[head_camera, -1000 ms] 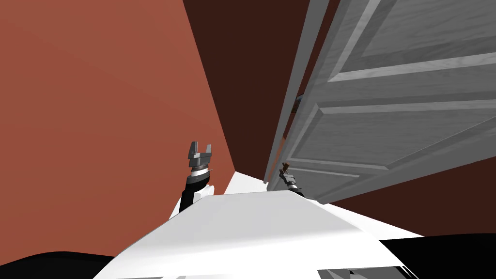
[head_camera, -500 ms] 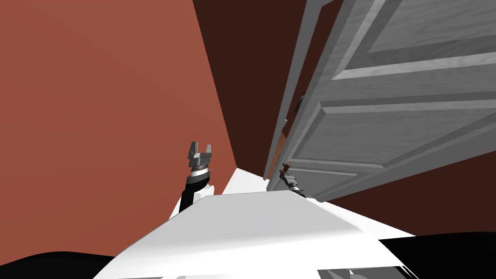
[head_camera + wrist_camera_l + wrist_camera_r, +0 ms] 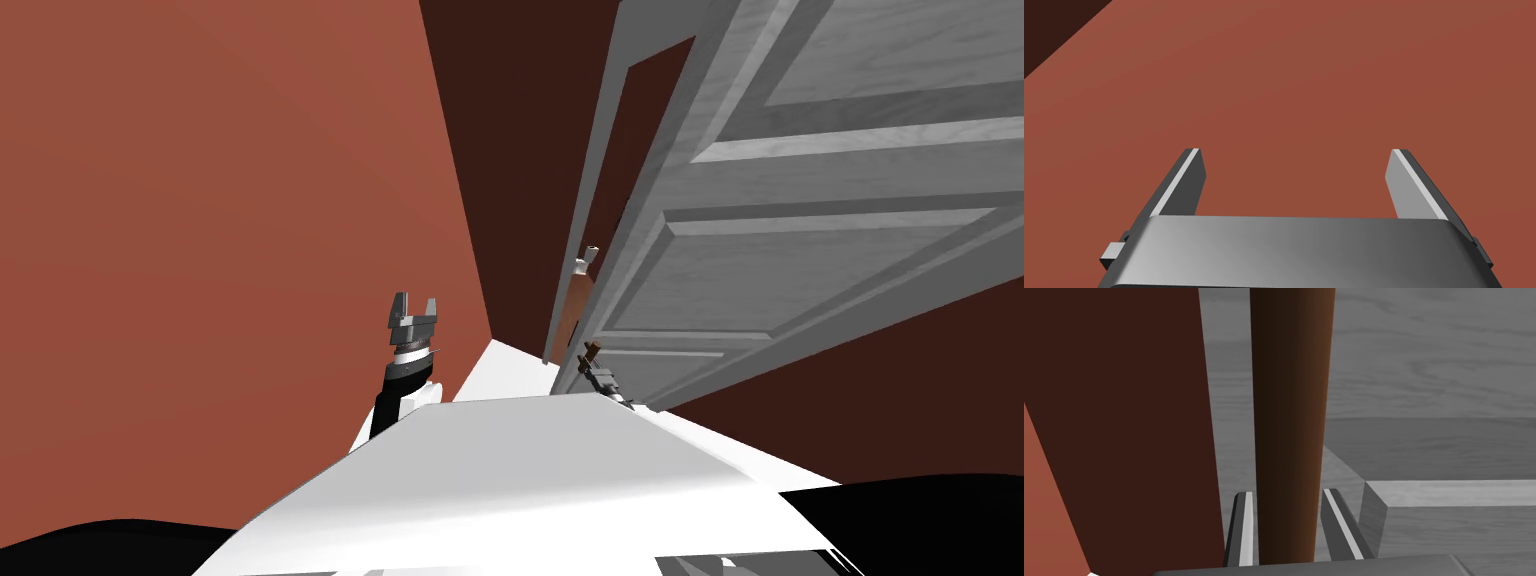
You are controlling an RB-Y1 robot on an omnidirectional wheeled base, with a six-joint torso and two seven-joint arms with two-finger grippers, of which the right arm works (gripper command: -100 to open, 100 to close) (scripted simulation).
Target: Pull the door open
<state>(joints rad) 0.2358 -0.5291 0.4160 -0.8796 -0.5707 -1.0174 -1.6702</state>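
Head view: grey panelled door (image 3: 800, 250) ajar on my right, right gripper (image 3: 592, 352) at its free edge. Left wrist view: left gripper (image 3: 1296, 152) spread. Right wrist view: right gripper clamps the brown bar handle (image 3: 1289, 413), a rigid hold; door probably heavy

One door (image 3: 800, 270) is standing at two o'clock of the left gripper (image 3: 415, 300). One brown handle (image 3: 1291, 413) is showing in front of it. Two grippers are showing, with the right gripper (image 3: 590, 352) sitting at four o'clock of the left. Each is carrying two fingers (image 3: 1184, 180), four in all: two are pinching the handle and two are standing apart. Two walls are meeting, one red wall (image 3: 200, 200) and one dark wall (image 3: 520, 120).
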